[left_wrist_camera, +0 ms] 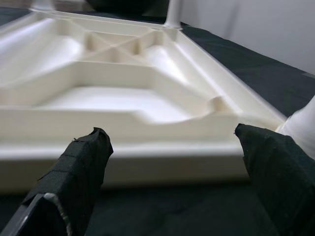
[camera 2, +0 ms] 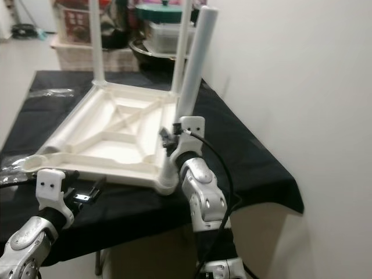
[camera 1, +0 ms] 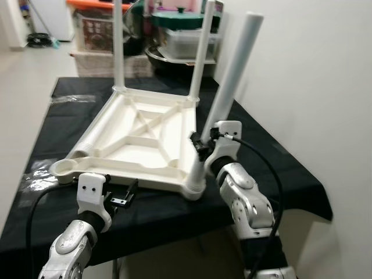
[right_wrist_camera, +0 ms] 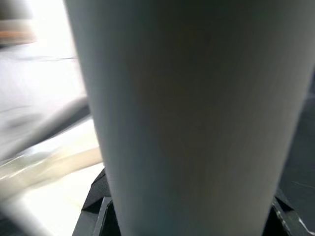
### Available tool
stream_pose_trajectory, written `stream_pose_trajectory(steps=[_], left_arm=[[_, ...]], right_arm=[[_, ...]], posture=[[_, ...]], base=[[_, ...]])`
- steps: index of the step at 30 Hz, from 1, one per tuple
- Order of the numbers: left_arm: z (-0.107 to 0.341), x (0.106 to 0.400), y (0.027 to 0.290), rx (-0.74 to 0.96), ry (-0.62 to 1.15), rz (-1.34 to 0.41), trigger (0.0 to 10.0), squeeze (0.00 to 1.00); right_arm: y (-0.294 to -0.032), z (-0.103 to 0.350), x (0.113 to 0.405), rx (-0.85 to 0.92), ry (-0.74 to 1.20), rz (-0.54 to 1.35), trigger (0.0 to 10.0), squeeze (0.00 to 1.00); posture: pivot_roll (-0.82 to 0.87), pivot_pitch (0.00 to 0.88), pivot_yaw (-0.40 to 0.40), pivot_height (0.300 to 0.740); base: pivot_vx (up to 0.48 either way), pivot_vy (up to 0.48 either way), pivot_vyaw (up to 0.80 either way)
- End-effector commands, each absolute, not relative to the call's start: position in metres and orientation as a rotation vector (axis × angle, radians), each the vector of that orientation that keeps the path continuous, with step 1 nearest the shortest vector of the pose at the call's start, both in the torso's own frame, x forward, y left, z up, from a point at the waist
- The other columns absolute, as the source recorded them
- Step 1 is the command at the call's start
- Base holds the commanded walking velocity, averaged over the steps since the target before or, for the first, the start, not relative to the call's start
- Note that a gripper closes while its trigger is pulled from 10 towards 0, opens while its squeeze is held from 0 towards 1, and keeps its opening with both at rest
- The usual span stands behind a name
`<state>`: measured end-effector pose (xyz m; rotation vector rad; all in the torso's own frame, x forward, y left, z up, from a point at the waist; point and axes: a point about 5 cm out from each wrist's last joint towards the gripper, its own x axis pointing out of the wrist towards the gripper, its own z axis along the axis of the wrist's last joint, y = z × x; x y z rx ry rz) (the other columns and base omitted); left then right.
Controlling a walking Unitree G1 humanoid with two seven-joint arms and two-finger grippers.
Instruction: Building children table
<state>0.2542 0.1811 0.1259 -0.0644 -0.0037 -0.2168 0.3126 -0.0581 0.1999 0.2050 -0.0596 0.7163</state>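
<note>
One white leg [camera 1: 232, 75] in right gripper [camera 1: 200, 145] fingers, no legible writing.

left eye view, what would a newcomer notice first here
An upside-down white plastic table top lies on a black cloth, with two white legs standing upright at its far corners. At the near right corner the right end effector grips a third leg, which leans to the right in its socket. The left end effector hovers open by the near edge.
</note>
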Motion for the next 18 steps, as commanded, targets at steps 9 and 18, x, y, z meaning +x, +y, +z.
stream_pose_trajectory(steps=[9,18], left_arm=[[0.125,0.253,0.184,-0.063,0.002,-0.198,10.0,0.0],[0.126,0.256,0.182,-0.061,-0.003,-0.202,10.0,0.0]], right_arm=[[-0.063,0.234,0.347,0.023,-0.175,1.01,10.0,0.0],[-0.048,0.202,0.339,-0.235,0.012,1.409,3.9,0.0]], posture=[[0.09,0.0,-0.142,0.74],[0.11,0.0,-0.147,0.74]], base=[[0.0,0.0,0.0],[0.0,0.0,0.0]])
